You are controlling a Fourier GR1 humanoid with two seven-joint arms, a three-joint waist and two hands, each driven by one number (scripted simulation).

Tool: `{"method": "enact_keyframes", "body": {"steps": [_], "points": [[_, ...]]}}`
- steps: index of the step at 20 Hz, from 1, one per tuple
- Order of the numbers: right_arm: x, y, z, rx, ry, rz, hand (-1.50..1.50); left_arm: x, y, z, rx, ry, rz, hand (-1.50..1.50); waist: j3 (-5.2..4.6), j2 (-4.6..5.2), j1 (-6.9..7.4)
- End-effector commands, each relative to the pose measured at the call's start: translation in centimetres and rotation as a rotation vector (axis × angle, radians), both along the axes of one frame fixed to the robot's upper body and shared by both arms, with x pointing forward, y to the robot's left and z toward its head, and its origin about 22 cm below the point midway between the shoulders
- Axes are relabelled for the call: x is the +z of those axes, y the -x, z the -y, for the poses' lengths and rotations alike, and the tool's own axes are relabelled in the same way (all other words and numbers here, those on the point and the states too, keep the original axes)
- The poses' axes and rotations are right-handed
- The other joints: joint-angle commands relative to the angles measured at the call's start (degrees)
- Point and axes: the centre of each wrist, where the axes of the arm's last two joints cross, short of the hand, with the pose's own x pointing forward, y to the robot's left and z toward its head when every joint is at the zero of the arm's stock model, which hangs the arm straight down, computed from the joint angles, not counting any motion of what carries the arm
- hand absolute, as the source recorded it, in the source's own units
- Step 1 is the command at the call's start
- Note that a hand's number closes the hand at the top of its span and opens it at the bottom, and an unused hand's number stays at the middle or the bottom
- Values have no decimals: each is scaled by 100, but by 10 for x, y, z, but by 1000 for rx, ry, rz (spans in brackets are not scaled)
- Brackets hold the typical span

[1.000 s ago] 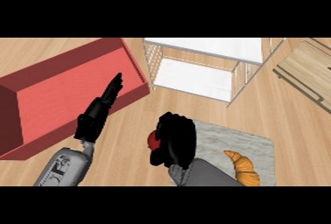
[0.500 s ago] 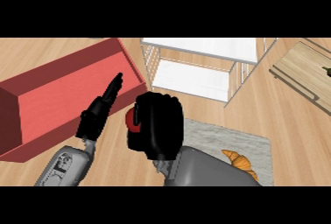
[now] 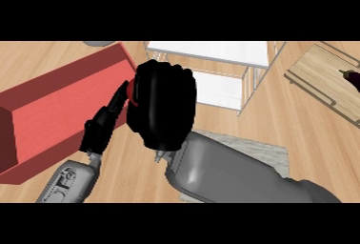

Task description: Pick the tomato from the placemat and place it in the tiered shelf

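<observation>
Tomato (image 3: 132, 100) all but hidden, only a red sliver showing at the left edge of the right hand (image 3: 165, 107), fingers curled round it. Held above the surface, just near of the tiered shelf (image 3: 211, 51) and off the grey placemat (image 3: 271, 152), which lies nearer and to the right, half covered by the forearm.

Judged step: carrying across to the shelf. To do it well:
- Keep the fingers closed round the fruit until it sits on a tier.
- Travel far and slightly right, toward the open white lower tier (image 3: 221, 88).
- Come in low enough to pass under the top tier, or else settle on the top tier from above. Hard to tell from here which has more room.
- Set down before opening, since a round fruit is likely to roll.

Edges and room:
- Thin wire posts at the shelf's right side (image 3: 247, 90); mind the knuckles there.
- Red bin (image 3: 49, 109) close on the left, its wall beside the path.
- Left hand (image 3: 105, 125) resting with straight fingers beside the bin and just beside the right hand, holding nothing; little gap on that side.
- More open wood to the right, before the wooden cutting board (image 3: 323, 78) at far right.
</observation>
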Motion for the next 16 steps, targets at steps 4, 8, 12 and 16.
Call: {"method": "enact_keyframes", "body": {"steps": [4, 8, 12, 16], "points": [[63, -15, -15, -261, -79, 43, 150, -2, 1, -3, 15, 6, -28, 0, -11, -21, -101], [77, -24, -17, -323, -28, 51, 150, -2, 1, -3, 22, -14, -24, 0, -1, -15, -137], [107, -33, -18, -375, -66, 92, 150, -7, 4, -6, 23, -6, -23, 0, -3, 38, -120], [124, -43, -21, -448, -37, 126, 150, 4, -1, -11, 23, -2, -14, 0, 2, 46, -116]]}}
